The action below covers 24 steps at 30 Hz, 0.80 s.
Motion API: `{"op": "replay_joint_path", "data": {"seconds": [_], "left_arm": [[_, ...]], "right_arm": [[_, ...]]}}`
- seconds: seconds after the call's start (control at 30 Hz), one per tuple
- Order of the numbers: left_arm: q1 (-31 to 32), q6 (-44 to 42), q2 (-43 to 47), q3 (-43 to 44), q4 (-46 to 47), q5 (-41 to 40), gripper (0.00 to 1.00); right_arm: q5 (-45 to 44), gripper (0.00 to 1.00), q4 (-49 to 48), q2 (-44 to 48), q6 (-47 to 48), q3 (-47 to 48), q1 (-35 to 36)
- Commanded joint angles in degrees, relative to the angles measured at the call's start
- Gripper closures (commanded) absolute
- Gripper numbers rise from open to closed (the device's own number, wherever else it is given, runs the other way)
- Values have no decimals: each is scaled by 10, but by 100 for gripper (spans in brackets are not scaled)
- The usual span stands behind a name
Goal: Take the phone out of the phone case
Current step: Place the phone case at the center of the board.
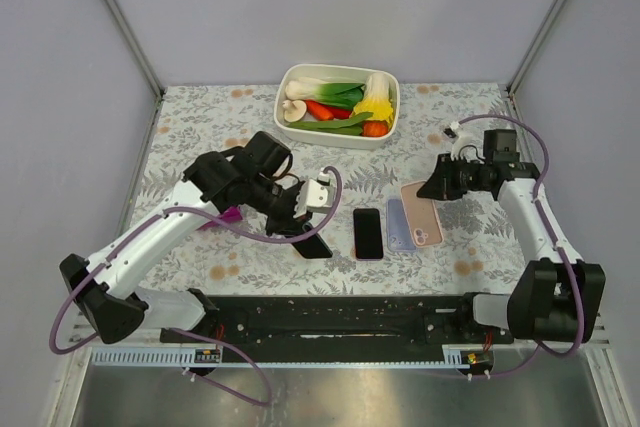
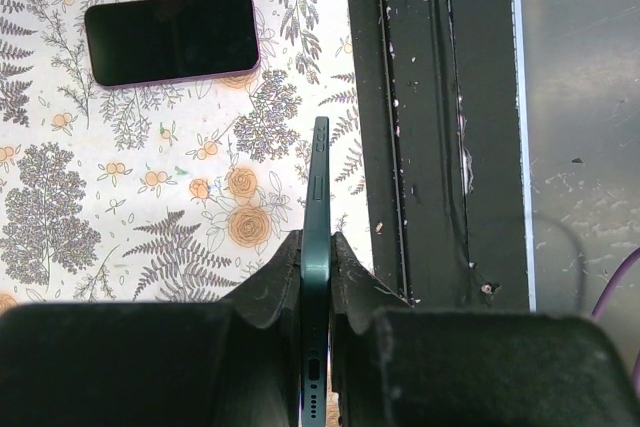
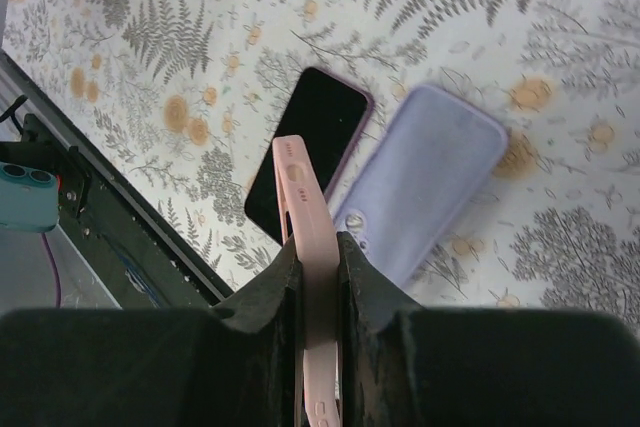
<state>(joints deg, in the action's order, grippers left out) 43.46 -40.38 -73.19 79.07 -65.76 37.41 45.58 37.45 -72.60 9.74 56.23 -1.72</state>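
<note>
Now the left end effector (image 2: 317,252) is pinching the phone (image 2: 320,177) edge-on, the right end effector (image 3: 318,252) pinching the pink case (image 3: 298,182). Narrow grips, so either could slip and drop.

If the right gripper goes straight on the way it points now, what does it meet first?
Probably the black phone, just beyond the tip of the pink case that the right gripper holds; the purple case lies to one side. Depth is unclear.

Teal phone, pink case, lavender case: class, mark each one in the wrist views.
teal phone (image 2: 319,197), left wrist view, on its thin side edge
pink case (image 3: 305,202), right wrist view, on its upturned side rim
lavender case (image 3: 420,182), right wrist view, middle of its back
</note>
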Motion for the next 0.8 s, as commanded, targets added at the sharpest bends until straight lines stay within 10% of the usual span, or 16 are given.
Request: {"op": "replay_joint_path", "data": {"seconds": [0.0,0.77], "left_arm": [[0,-12,-5,11,41,6,100],[-8,-88,-119,38,-10,-28,100]], "right_arm": [[21,100,85,-27,80,3,-52],[-46,100,54,-232,81,34,-129]]}}
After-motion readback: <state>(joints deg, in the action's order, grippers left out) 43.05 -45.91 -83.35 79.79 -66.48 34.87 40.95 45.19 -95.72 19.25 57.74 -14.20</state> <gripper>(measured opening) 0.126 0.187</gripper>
